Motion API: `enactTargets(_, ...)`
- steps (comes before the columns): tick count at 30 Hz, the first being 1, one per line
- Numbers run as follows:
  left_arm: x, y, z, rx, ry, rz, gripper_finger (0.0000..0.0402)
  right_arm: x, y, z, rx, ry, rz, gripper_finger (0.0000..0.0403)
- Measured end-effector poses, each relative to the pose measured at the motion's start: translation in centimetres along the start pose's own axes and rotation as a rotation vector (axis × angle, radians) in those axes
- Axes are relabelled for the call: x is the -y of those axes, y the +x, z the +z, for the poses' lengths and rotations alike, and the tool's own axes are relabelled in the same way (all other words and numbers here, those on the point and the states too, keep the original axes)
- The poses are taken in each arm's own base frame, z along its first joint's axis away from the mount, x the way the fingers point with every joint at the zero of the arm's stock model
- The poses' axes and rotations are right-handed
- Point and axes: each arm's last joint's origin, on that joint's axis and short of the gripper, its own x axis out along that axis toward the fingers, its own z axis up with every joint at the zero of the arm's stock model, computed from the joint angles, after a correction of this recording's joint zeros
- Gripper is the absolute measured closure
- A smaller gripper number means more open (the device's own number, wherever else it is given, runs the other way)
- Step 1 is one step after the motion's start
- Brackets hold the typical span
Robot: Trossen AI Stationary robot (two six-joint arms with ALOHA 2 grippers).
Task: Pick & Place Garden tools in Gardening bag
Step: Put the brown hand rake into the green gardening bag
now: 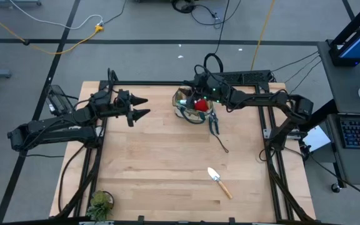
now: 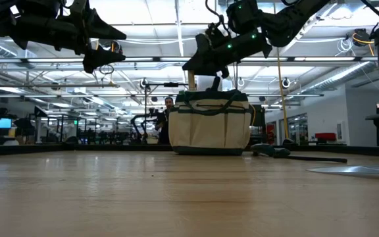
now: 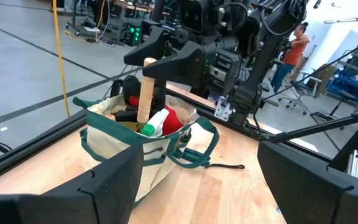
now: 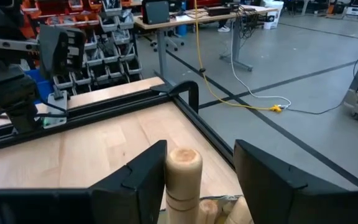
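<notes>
While the high view looks straight down, the gardening bag [image 1: 191, 106] sits near the far edge of the table [image 1: 161, 169], with the right gripper [image 1: 197, 87] directly over it and the left gripper [image 1: 141, 107] hanging in the air to the bag's left, its jaws apart and empty. Teal-green pruning shears [image 1: 215, 122] lie just beside the bag on its right, a silver trowel [image 1: 219, 182] lies well apart toward the near right, and a small potted plant [image 1: 99, 204] stands at the near left corner; the middle of the table is bare wood. From table height, the bag [image 2: 210, 125] stands upright with its loop handle drooping over its front, a wooden handle [image 2: 191, 80] rising from it beneath the right gripper [image 2: 206, 62], the shears [image 2: 274, 151] low on its right and the trowel blade [image 2: 354, 170] at the right edge. The left wrist view shows what fills the bag [image 3: 135, 149]: an upright wooden handle [image 3: 145, 90], a red item [image 3: 174, 120] and a green-and-white piece beside it. The right wrist view alone shows the right jaws apart on either side of the wooden handle top [image 4: 183, 171], one finger against it.
</notes>
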Motion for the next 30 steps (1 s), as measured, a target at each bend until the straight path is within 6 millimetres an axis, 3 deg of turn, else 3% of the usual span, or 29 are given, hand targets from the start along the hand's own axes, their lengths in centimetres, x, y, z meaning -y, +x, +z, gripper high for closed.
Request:
enactTargets(6, 0.0, 0.0, 0.01, 0.001, -0.004, 0.0, 0.0078, 0.13, 0.0, 0.14, 0.014, -0.002, -0.004, 0.0237)
enactTargets(19, 0.01, 0.0, 0.05, 0.005, -0.006, -0.001, 0.0078, 0.41, -0.01, -0.33, -0.04, 0.007, 0.014, 0.0345)
enactTargets(30, 0.01, 0.0, 0.03, 0.003, -0.008, 0.0, 0.0078, 0.17, 0.0, -0.13, -0.02, 0.045, 0.042, 0.0348)
